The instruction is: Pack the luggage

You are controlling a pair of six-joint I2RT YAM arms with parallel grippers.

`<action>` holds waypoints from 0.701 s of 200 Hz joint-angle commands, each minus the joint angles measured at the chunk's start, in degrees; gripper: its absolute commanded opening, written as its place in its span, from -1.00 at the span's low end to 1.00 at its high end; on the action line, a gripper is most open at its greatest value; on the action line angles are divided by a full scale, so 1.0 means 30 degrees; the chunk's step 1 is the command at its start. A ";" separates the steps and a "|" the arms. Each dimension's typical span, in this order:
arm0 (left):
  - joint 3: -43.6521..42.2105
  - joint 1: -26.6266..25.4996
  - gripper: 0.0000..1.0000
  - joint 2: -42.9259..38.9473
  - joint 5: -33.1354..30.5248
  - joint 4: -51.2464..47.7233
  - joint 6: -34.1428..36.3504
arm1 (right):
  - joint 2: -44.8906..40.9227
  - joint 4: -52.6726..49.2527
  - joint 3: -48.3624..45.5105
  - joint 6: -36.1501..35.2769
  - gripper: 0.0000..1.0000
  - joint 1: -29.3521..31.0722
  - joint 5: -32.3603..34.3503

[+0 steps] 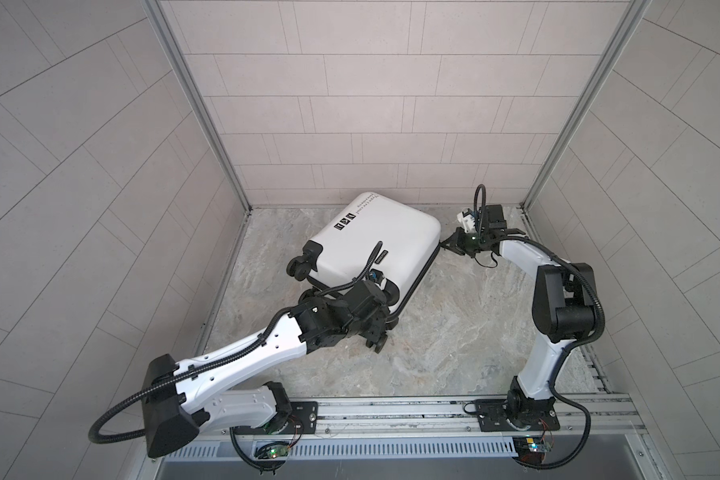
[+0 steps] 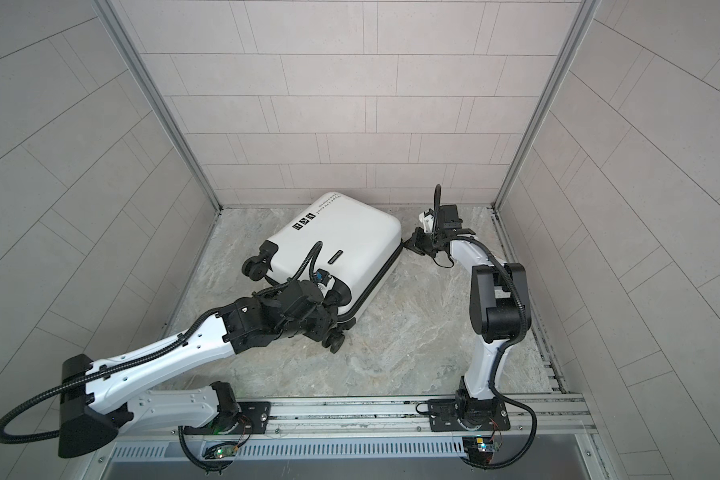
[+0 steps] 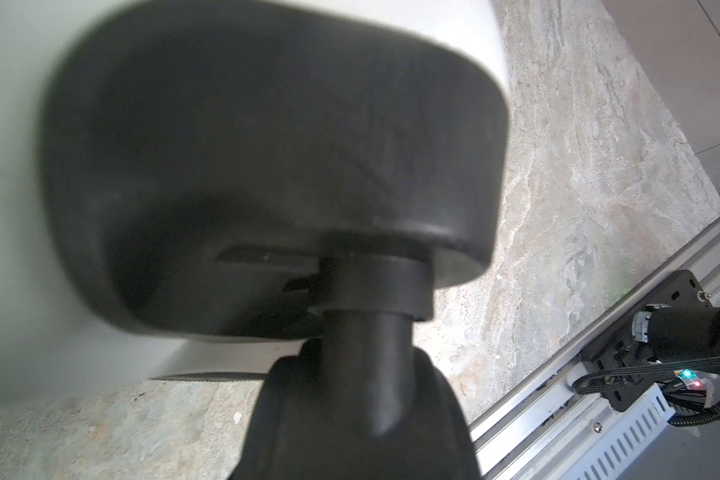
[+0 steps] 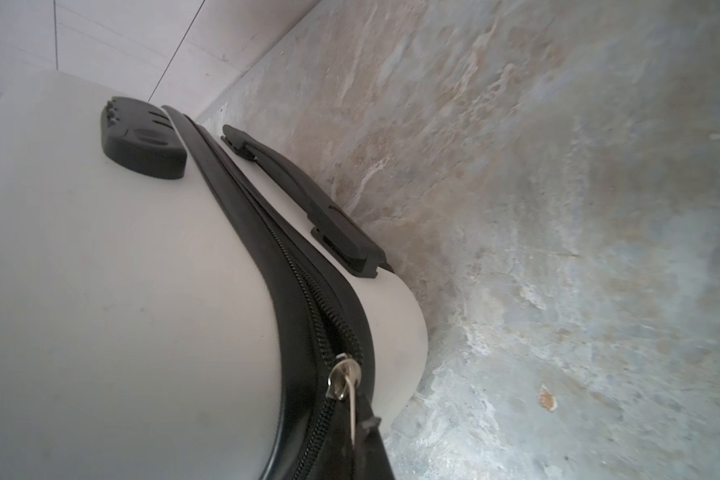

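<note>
White hard shell, black trim: the luggage (image 1: 375,241) (image 2: 337,245) lies flat and closed on the marbled grey desk (image 1: 433,332). It sits toward the back, near the tiled wall, turned at an angle. Its broad face points up, with black stickers (image 1: 345,222) and a line of black lettering (image 1: 368,203) near the far corner. Its wheels (image 1: 300,266) point toward the left side of both top views.

The left hand (image 1: 375,320) is at the wheel end of the case, on the corner nearest the arm bases. In both top views the wrist body hides its fingers. The left wrist view is filled by a blurred black wheel housing (image 3: 267,166) set in the white shell, with a caster (image 3: 366,374) below it. No finger shows clearly there, so I cannot tell whether this hand is wide, narrow or holding anything.

The right hand (image 1: 447,245) (image 2: 410,245) is against the opposite end, at the corner where the black zipper trim (image 4: 292,266) runs round the shell. In the right wrist view a silver slider (image 4: 341,376) sits on the zipper. Its thin metal zipper pull (image 4: 352,399) runs straight down into a black fingertip (image 4: 373,432) at the picture's edge. The hand is pinched tight on that pull.

Further along the same edge are a flat black handle (image 4: 308,199), lying against the shell, and a black lock block (image 4: 142,141) on the other side of the zipper.
</note>
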 commanded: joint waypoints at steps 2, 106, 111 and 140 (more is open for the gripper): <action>0.0377 0.0161 -1.00 -0.2034 -0.0383 -0.2199 -0.0385 | 0.0353 0.3070 0.0581 -0.0190 -0.97 -0.1748 0.2423; 0.0022 0.1679 1.00 -0.3464 -0.1102 -0.2220 -0.1845 | -0.3796 0.4867 -0.3297 0.0886 0.31 -0.1063 0.2367; -0.0060 0.1995 1.00 -0.3773 -0.1153 -0.2167 -0.2078 | -0.3888 0.4888 -0.3238 0.0933 0.33 -0.0924 0.2238; -0.1369 0.4896 1.00 -0.5893 -0.0483 -0.1137 -0.3561 | -0.3979 0.4845 -0.2121 0.1364 0.42 0.0184 0.1768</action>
